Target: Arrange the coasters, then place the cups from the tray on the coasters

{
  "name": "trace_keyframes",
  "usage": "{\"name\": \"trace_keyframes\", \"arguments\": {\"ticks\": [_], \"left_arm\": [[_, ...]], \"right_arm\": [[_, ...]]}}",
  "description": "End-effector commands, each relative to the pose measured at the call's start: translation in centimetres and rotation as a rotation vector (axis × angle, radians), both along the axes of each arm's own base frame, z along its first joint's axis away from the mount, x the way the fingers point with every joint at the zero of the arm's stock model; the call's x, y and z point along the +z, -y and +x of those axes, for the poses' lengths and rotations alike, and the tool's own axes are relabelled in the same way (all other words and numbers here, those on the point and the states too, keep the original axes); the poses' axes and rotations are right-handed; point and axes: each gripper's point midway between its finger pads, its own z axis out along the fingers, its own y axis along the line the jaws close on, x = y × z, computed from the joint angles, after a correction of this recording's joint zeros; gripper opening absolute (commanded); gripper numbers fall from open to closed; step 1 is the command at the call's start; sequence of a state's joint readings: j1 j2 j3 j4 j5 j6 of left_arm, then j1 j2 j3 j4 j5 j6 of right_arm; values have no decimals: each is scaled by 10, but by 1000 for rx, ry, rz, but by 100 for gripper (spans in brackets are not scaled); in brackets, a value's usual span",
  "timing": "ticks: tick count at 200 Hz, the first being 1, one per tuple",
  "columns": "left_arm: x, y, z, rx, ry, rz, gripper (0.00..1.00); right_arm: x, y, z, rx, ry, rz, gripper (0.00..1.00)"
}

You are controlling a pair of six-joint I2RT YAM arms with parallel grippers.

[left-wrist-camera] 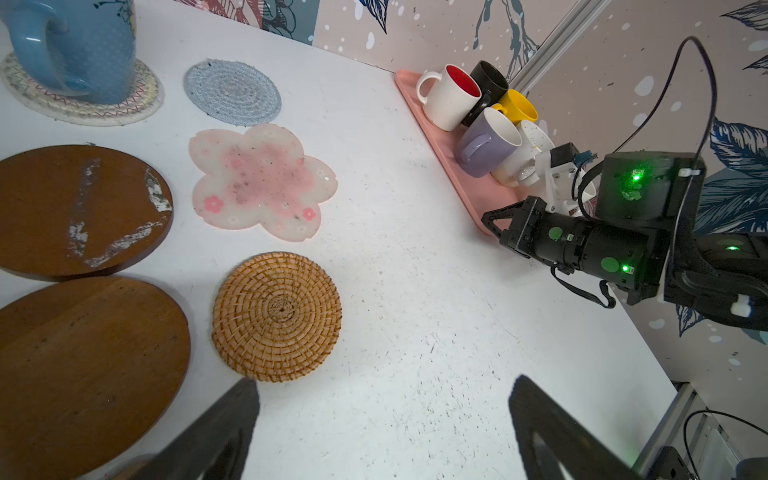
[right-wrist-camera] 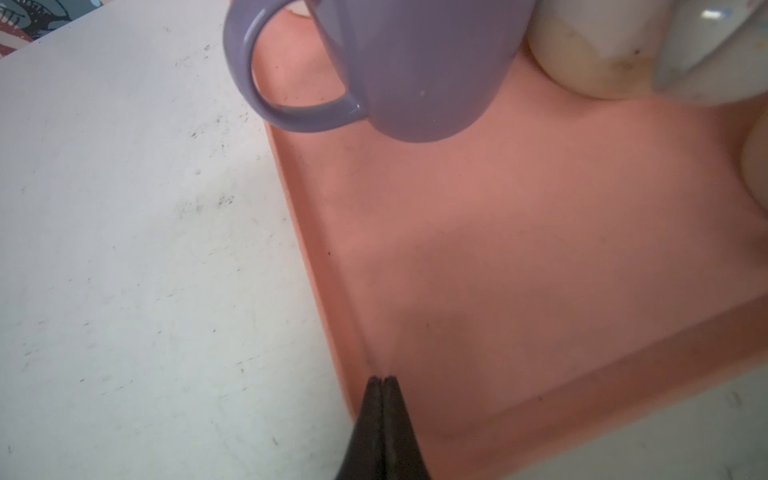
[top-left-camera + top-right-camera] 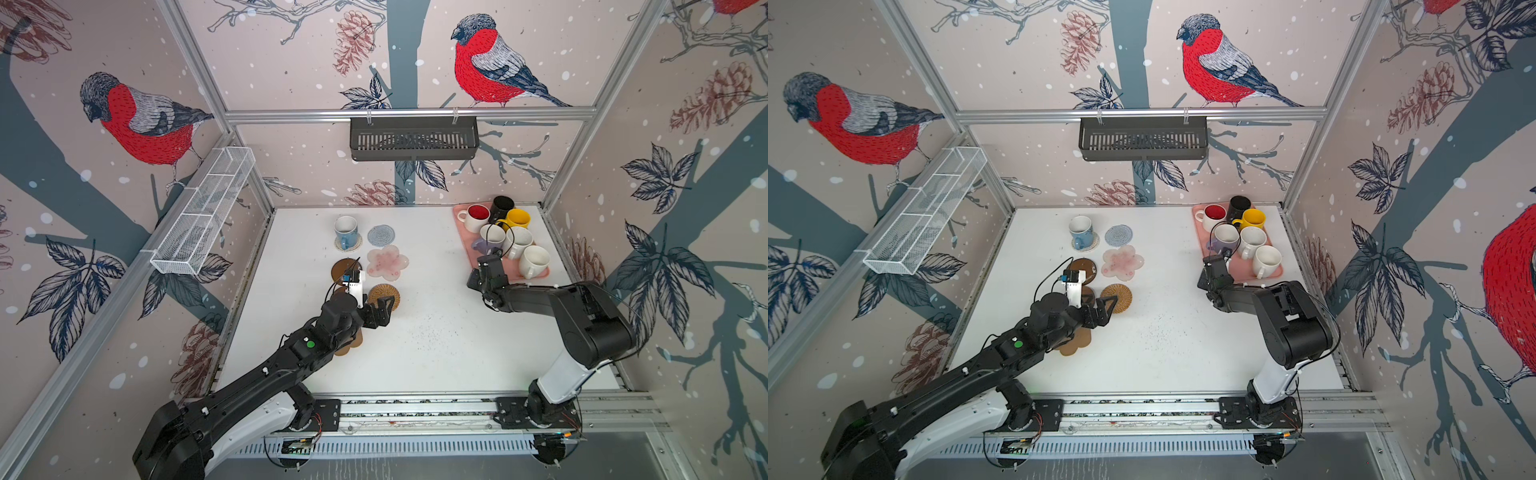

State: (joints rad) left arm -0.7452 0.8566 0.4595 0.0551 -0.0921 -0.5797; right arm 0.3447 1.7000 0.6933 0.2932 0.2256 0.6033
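Overhead in both top views, six cups (image 3: 515, 239) on the tray (image 3: 514, 272), table's (image 3: 436, 353) far right corner, left gripper (image 3: 386, 311) wide by the wicker coaster (image 3: 380, 293), left wrist, blue cup (image 1: 95, 50) on a woven coaster (image 1: 141, 99), right wrist, right gripper (image 2: 384, 380) closed over tray rim.

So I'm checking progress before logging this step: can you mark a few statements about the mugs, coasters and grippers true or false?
1. The blue mug stands on a woven coaster. True.
2. The tray has no mugs on it. False: six mugs stand on it.
3. The right gripper is shut and holds nothing. True: its tips meet over the tray, short of the lavender mug.
4. The left gripper grips the wicker coaster. False: its jaws stand wide open and hold nothing; the coaster lies flat.
5. A mug stands on the pink flower coaster. False: it is bare.
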Motion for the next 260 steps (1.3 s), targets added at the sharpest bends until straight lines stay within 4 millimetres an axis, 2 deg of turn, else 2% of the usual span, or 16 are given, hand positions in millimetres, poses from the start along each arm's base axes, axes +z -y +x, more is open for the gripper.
{"name": "trace_keyframes", "arguments": {"ticks": [1, 108, 116, 125, 162, 179, 202, 230, 260], "left_arm": [[2, -4, 0, 21, 9, -14, 94], [4, -18, -9, 44, 28, -26, 94], [4, -18, -10, 44, 29, -26, 94], [7, -19, -10, 44, 34, -31, 94], [13, -20, -10, 44, 53, -29, 95], [13, -19, -9, 42, 57, -31, 95], [14, -16, -7, 39, 63, -33, 95], [16, -12, -5, 29, 66, -36, 95], [14, -13, -5, 30, 63, -31, 95]], "right_arm": [[-27, -12, -31, 63, -158, 34, 4], [-27, -39, -59, 129, -193, 37, 4], [-25, -38, -59, 127, -190, 34, 5], [-21, -36, -59, 124, -181, 28, 11], [11, -38, -49, 182, -150, -40, 37], [23, -27, -42, 175, -160, -148, 44], [33, -15, -32, 187, -162, -242, 47], [30, -6, -18, 208, -205, -278, 46], [31, -13, -4, 244, -198, -263, 45]]}}
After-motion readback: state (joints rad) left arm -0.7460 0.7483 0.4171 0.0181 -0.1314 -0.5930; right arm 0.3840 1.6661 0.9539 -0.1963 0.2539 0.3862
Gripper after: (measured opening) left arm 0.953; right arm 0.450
